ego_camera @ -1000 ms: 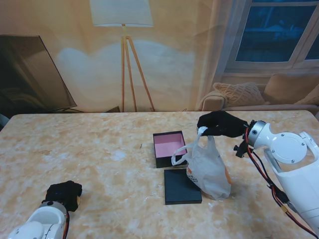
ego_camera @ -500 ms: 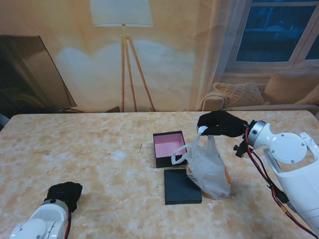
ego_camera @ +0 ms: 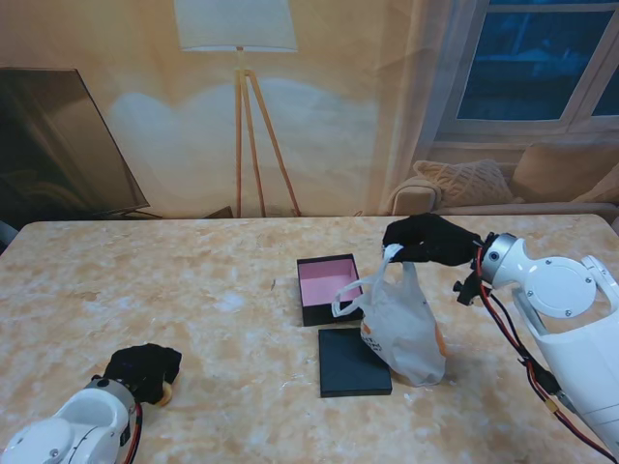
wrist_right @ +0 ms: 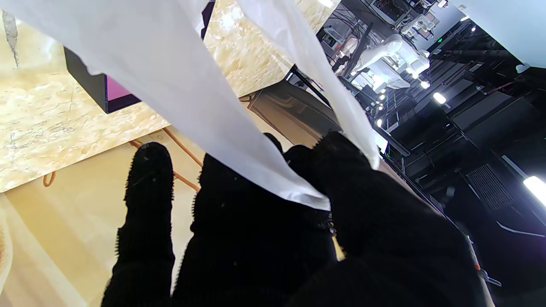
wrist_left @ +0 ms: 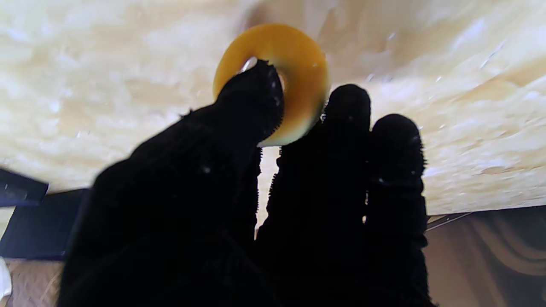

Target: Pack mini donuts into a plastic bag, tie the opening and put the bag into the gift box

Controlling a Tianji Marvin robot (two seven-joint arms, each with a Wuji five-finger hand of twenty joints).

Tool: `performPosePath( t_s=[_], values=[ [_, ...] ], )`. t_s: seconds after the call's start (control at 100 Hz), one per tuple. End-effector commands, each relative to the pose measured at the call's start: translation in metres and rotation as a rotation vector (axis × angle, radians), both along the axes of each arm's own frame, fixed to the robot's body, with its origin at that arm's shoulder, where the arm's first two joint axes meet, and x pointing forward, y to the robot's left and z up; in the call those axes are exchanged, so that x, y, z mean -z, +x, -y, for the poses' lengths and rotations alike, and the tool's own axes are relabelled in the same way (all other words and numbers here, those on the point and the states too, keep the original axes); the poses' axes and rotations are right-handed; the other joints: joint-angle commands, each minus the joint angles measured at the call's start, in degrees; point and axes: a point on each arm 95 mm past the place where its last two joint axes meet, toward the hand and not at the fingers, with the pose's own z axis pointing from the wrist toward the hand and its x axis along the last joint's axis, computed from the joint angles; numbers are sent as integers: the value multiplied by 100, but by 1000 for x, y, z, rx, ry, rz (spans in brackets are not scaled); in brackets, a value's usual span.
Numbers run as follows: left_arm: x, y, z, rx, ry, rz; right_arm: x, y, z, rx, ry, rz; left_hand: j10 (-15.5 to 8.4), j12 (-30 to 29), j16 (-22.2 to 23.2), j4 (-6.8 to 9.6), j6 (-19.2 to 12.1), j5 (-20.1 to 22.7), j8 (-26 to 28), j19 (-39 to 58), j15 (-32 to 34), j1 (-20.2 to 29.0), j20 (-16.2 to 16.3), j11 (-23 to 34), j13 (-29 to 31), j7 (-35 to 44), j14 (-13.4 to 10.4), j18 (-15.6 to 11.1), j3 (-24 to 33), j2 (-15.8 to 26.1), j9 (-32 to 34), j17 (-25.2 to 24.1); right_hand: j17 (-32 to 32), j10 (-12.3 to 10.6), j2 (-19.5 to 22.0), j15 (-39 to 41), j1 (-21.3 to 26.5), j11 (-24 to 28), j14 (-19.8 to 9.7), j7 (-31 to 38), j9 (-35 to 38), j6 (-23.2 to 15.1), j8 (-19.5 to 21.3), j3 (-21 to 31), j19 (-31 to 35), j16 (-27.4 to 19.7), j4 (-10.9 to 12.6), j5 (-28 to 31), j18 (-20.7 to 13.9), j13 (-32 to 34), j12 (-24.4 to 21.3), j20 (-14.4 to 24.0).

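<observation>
My left hand (ego_camera: 143, 370) hovers low over the table (ego_camera: 193, 290) at the near left. Its black fingers close around a yellow mini donut (wrist_left: 298, 55), which shows as a small orange spot (ego_camera: 169, 391) at the fingertips. My right hand (ego_camera: 426, 242) is shut on a handle of the white plastic bag (ego_camera: 406, 324) and holds it up right of centre, with the bag's bottom resting on the table. In the right wrist view the bag's film (wrist_right: 170, 76) drapes over my fingers (wrist_right: 277, 238). The open black gift box (ego_camera: 329, 287), pink inside, sits just left of the bag.
The box's black lid (ego_camera: 353, 362) lies flat on the table nearer to me than the box, partly under the bag. A corner of the box (wrist_right: 115, 91) shows in the right wrist view. A floor lamp and a sofa stand beyond the table's far edge.
My left hand has shifted right and a little farther from me, and the donut now shows at its fingertips. The right hand and the bag have barely moved.
</observation>
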Motion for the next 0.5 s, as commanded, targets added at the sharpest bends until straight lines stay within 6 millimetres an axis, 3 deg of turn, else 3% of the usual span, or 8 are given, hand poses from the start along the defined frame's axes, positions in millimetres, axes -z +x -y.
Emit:
performPosePath(
  t_s=[0.0, 0.23, 0.49],
  values=[
    [-15, 8, 7, 22, -20, 20, 3, -4, -4, -13, -5, -11, -23, 25, 38, 54, -169, 162, -27, 75, 103, 266, 90, 138, 101, 315, -16, -28, 336, -65, 196, 15, -46, -349, -245, 106, 1336, 133, -62, 1301, 40, -2288, 573, 1900, 82, 99, 328, 159, -11, -31, -5, 96],
    [-51, 41, 35, 125, -117, 68, 4, -5, -4, -15, -11, -11, -10, 49, 108, 53, -163, 141, 12, 85, 117, 265, 110, 182, 77, 314, -8, -21, 330, -43, 161, 5, -48, -349, -250, 108, 1336, 135, -65, 1301, 44, -2288, 572, 1907, 81, 100, 327, 159, -15, -29, -4, 96],
    [-86, 92, 95, 151, -380, 120, 4, -6, -4, -12, -19, -9, 11, 64, 158, 45, -130, 111, 42, 173, 154, 263, 148, 233, 73, 327, 24, 26, 377, -30, 121, -26, -53, -347, -253, 109, 1333, 135, -66, 1298, 44, -2286, 569, 1908, 78, 100, 324, 164, -12, -30, -2, 96]
  ],
)
